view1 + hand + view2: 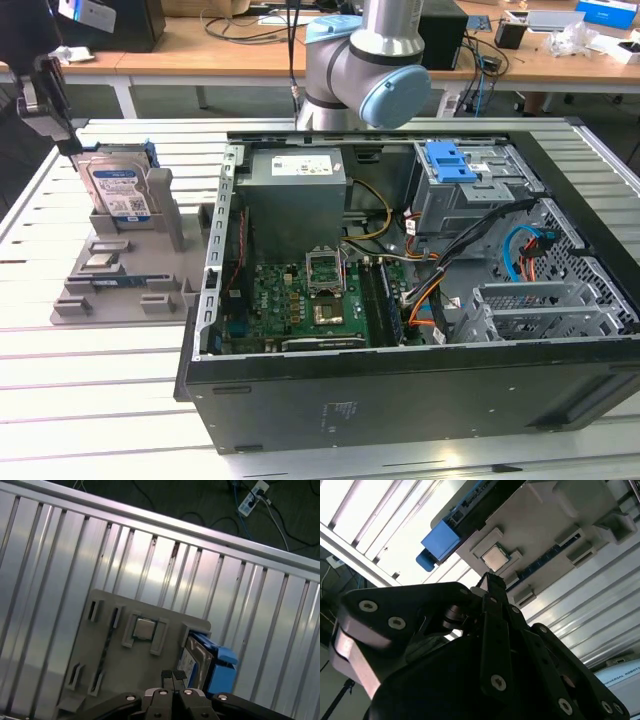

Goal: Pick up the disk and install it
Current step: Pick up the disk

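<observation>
the black robot hand (173,676), closed on nothing, hovers near the silver blue-framed rectangular disk (118,190) standing upright in a grey plastic holder (140,268).

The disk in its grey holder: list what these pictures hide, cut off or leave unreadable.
1. Silver hard drive in a blue carrier frame: in the exterior view the grey plastic holder hides its lower edge.
2. Second wrist view: the drive is edge-on, its label face turned away.
3. Black gripper: its body is cut off by the first wrist view's edge.
</observation>
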